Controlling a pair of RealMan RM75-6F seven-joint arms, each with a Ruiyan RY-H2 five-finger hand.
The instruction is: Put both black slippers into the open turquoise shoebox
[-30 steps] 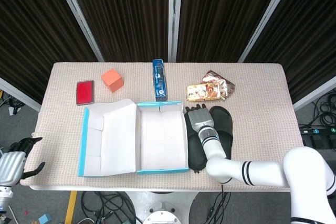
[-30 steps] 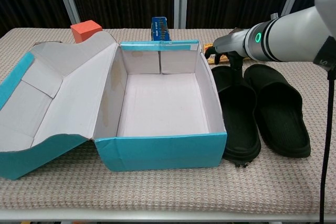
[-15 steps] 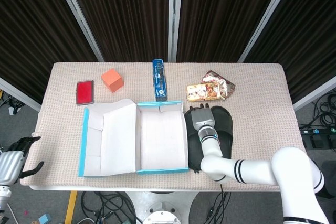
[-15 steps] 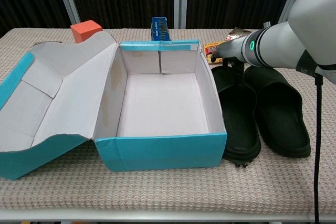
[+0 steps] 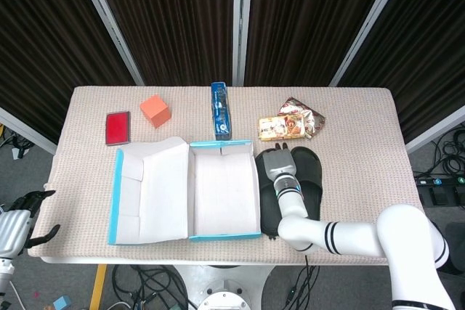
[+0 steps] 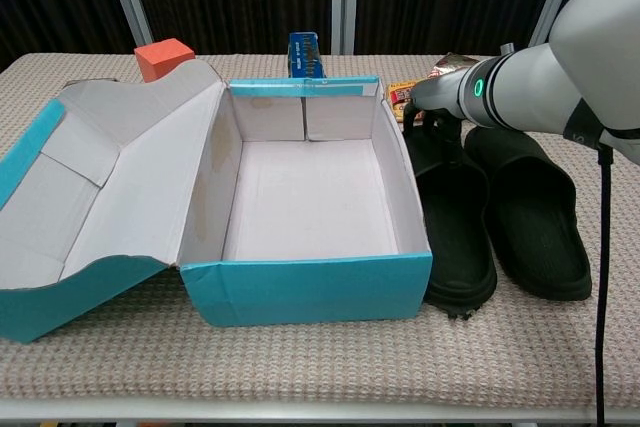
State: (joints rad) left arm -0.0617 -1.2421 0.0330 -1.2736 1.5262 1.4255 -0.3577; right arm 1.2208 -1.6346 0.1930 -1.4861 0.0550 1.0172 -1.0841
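Black, both slippers lie on the table just right of the open turquoise shoebox [image 5: 221, 190]. The right hand [image 5: 277, 164] rests over the near slipper [image 6: 455, 232]; its fingers seem curled around the strap, but a firm grip I cannot tell. The far slipper [image 6: 535, 217] lies beside. The left hand [image 5: 18, 219] hangs off the table, fingers apart, holding nothing.

Two black rubber slippers [image 6: 500, 209] lie right of the open turquoise cardboard shoebox [image 6: 305, 197]; the right hand [image 6: 430, 119] presses the nearer slipper's far end.
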